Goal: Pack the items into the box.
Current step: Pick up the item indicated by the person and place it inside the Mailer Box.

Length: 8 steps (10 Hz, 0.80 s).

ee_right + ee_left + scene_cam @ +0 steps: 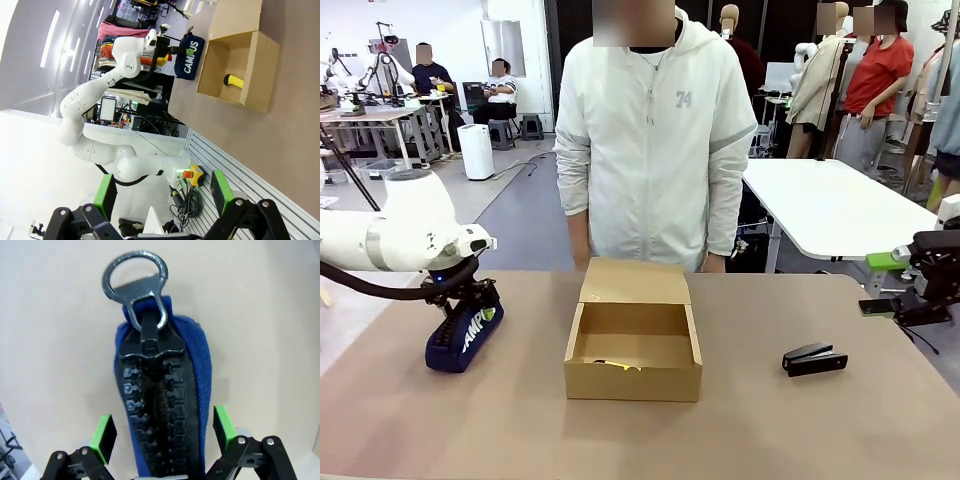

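Observation:
The navy pouch [463, 338] with white lettering stands on its edge at the table's left. My left gripper [470, 305] comes down over it, open; in the left wrist view its green pads [104, 436] stand either side of the pouch [165, 405], zip uppermost, with a gap on each side. The brown cardboard box [633, 378] sits open in the middle, its flap lid tipped back toward the person. The black stapler [814, 359] lies to the right of the box. My right gripper [880, 284] hovers open above the table's right edge, holding nothing.
A person in a white jacket [655, 140] stands at the far edge just behind the box. A small yellow object [616, 364] lies inside the box at its front wall, and it also appears in the right wrist view as the yellow object [233, 81].

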Available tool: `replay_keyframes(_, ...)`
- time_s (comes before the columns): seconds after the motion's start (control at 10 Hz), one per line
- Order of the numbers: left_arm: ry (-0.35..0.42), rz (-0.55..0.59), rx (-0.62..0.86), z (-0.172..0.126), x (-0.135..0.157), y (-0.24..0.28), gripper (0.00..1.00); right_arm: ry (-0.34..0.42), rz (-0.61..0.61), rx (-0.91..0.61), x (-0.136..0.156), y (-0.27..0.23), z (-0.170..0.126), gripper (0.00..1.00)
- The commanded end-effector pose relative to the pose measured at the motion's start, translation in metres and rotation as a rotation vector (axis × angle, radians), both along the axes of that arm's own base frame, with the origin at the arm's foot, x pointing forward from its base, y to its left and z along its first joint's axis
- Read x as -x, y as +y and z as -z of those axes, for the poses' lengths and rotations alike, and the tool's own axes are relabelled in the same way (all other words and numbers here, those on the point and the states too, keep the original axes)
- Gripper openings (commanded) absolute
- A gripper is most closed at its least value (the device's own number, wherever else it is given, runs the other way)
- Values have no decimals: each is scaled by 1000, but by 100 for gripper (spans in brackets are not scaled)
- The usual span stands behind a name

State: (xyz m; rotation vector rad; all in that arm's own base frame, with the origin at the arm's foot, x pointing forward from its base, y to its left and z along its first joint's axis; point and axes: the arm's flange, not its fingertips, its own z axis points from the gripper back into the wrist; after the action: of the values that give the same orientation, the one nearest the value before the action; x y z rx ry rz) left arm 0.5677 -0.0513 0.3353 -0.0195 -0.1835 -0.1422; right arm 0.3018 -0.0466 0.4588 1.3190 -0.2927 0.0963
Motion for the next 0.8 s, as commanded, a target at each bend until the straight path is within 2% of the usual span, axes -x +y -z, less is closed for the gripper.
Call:
replay_keyframes(0.0, 59, -22, -23, -3, -7, -2, 100, 5, -6, -3, 0, -1, -3, 100)
replay_keyframes(0.1, 79, -27, -56, 0, -6, -1, 40, 5, -6, -3, 0, -1, -3, 100)
replay_keyframes(0.2, 90, -25, -59, 0, -4, -3, 0, 5, -6, -3, 0, -1, -3, 100)
replay_keyframes(0.7, 86, -20, -84, 0, 0, -4, 0, 5, -6, -3, 0, -1, -3, 100)
